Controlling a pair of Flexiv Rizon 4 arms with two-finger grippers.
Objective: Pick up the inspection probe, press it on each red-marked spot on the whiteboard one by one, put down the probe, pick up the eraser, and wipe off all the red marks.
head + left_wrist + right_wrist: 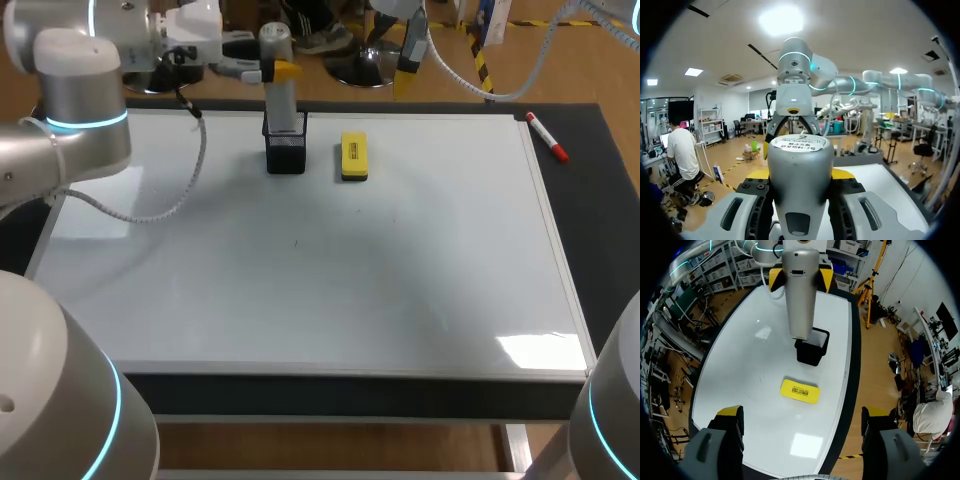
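– Left claw: clamped on the grey inspection probe near its top, both yellow tips on it from 2 sides. Probe upright, lower end at the mouth of the black mesh holder, which stands at the far edge of the whiteboard. Can't tell how deep it sits.
– Right claw?
– Spread wide, holding nothing, up over the board's far edge, apart from the probe.
– Step, as you read it?
– Probe handling at the holder, I'd say. Lift-out or set-down, can't tell which. Either way: go straight up/down, keep the probe vertical so it doesn't catch the mesh rim & tip the holder. Grip looks centred, no re-grasp needed. Mind the eraser, flat just beside the holder.
– Counts?
– 1 probe, 1 holder, 1 yellow eraser, 1 whiteboard, 1 red-capped marker pen on the dark surface off the board's far right corner. 2 claws. Red marks: 0 that I can make out, only a tiny dark speck mid-board.
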